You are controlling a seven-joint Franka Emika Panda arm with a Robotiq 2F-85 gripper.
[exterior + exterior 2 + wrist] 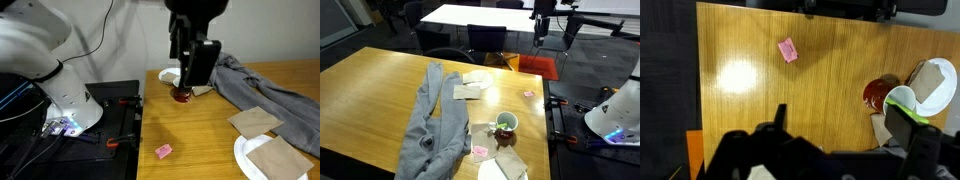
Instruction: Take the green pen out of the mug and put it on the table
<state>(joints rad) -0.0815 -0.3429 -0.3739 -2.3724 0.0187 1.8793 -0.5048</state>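
Observation:
The dark red mug (183, 96) stands on the wooden table (200, 140) near its far edge. In an exterior view the mug (506, 125) shows a greenish bit at its mouth, the green pen (505, 121). My gripper (193, 72) hangs high over the table, to one side of the mug, its black fingers spread and empty. In the wrist view the fingers (845, 118) are wide apart, and the mug (876, 94) lies far below by the right finger, partly hidden. A pale green-edged patch sits at that fingertip; I cannot tell what it is.
A white dish (170, 76) stands just behind the mug. A grey cloth (255, 85) lies across the table, also in an exterior view (430, 125). A pink block (163, 150) lies near the front, also in the wrist view (788, 50). Brown napkins (255, 120) and a white plate (243, 158) lie at the right.

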